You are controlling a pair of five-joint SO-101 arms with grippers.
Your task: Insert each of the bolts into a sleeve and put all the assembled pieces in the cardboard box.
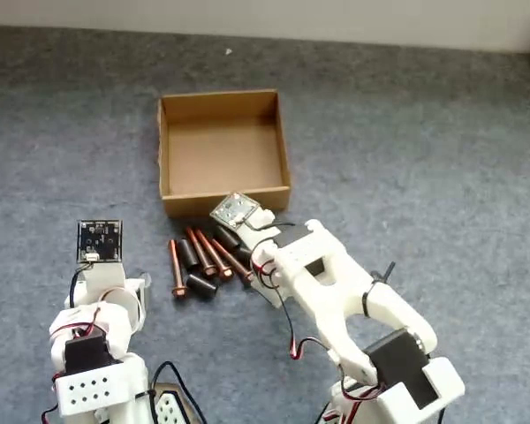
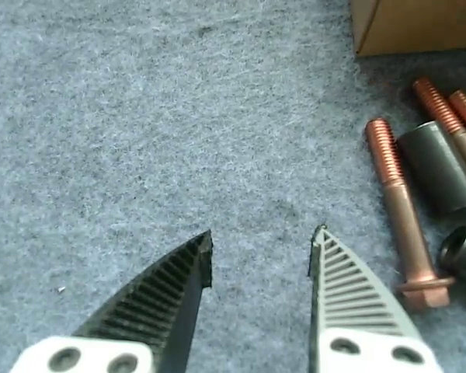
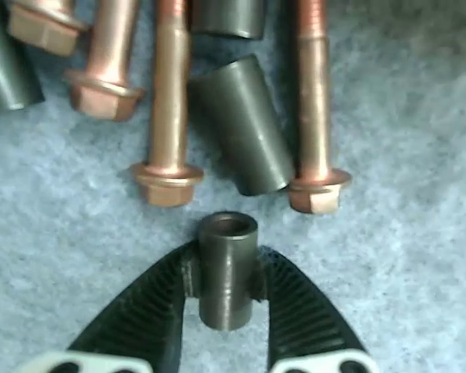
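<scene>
Right hand (image 3: 227, 272) clamps a sleeve (image 3: 227, 233), bore facing the bolts (image 3: 168, 101) lying just ahead, heads toward it, shanks running away. Left hand (image 2: 260, 260) hangs spread open, several bolts (image 2: 400, 210) lying beside it.

No text, number, label or sign can be read anywhere. The cardboard box (image 1: 194, 203) beyond the right gripper (image 3: 227, 268) has plain brown walls, and the bolts (image 3: 169, 101) and sleeves (image 3: 245, 124) just ahead of its fingertips are bare metal, as is the sleeve (image 3: 228, 233) clamped between them. The circuit board (image 1: 100, 240), well apart on that gripper's left, is too small to read.
</scene>
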